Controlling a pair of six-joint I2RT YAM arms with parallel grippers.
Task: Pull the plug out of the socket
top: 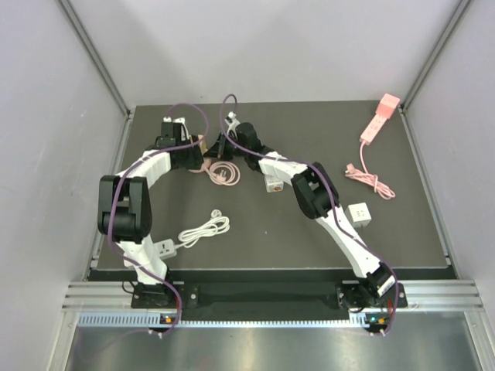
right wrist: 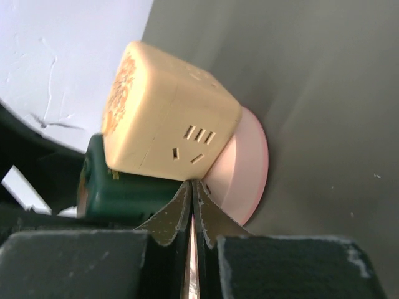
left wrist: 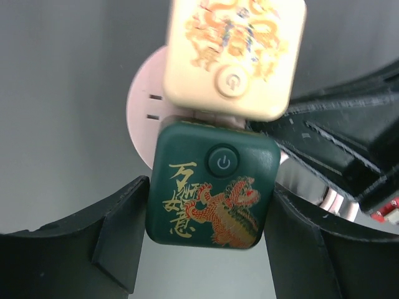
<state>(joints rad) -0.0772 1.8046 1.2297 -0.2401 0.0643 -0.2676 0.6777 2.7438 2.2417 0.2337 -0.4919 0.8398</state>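
A dark green cube plug point(left wrist: 212, 184) with a gold dragon sits plugged into a round pink socket point(left wrist: 140, 109), beside a cream cube adapter point(left wrist: 234, 53) on the same socket. My left gripper point(left wrist: 209, 215) is shut on the green plug, one finger on each side. In the right wrist view the cream adapter point(right wrist: 168, 128), green plug point(right wrist: 118, 193) and pink socket point(right wrist: 246, 171) show. My right gripper point(right wrist: 192, 187) is shut, with its tips pressed against the socket under the cream adapter. In the top view both grippers, left point(top: 197, 147) and right point(top: 220, 147), meet at the table's back left.
The socket's pink cord point(top: 223, 173) lies coiled just in front of the grippers. A white adapter point(top: 272, 184), white cube point(top: 359, 214), white coiled cable point(top: 205, 229), white power strip point(top: 164, 249) and a pink power strip point(top: 379, 117) with cord point(top: 370, 179) lie around.
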